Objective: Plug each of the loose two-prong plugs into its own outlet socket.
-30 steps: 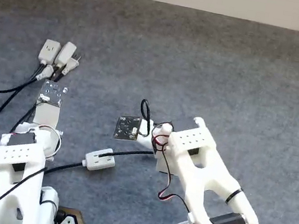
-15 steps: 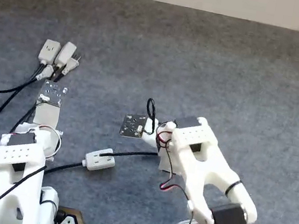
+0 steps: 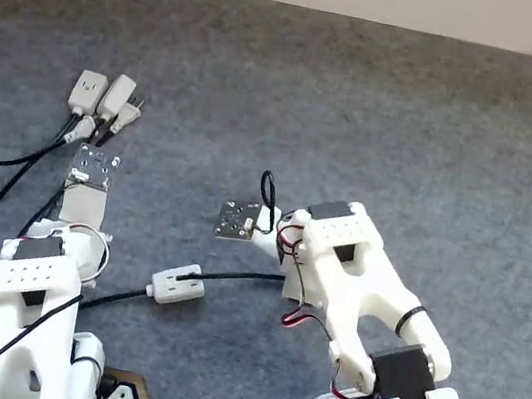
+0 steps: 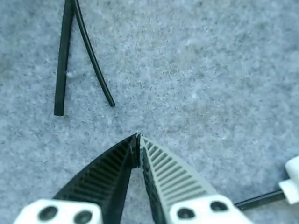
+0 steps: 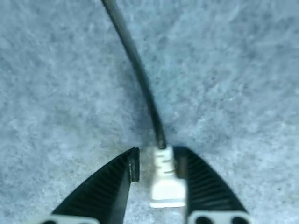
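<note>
The right arm (image 3: 355, 274) had lowered its gripper slightly. Its tool (image 5: 157, 159) stood released, jaws straddling a white plug (image 5: 164, 183) on the grey bench (image 3: 458, 139). The left tool (image 4: 139, 140) was clenched, empty. An outlet socket (image 3: 177, 285) lay just right of that arm.

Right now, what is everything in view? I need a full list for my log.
carpet: one, grey, covers the table.
far connectors: about three, white, bunched at the far left on black cords.
mid connector: one, white, on a black cord between the arms.
plug: one, white, black cord, on the carpet inside the right gripper.
cords: two lengths, black, on the carpet ahead of the left gripper.
left gripper: one, black and grey fingers, shut, over bare carpet.
right gripper: one, dark fingers, open, astride the plug.
</note>
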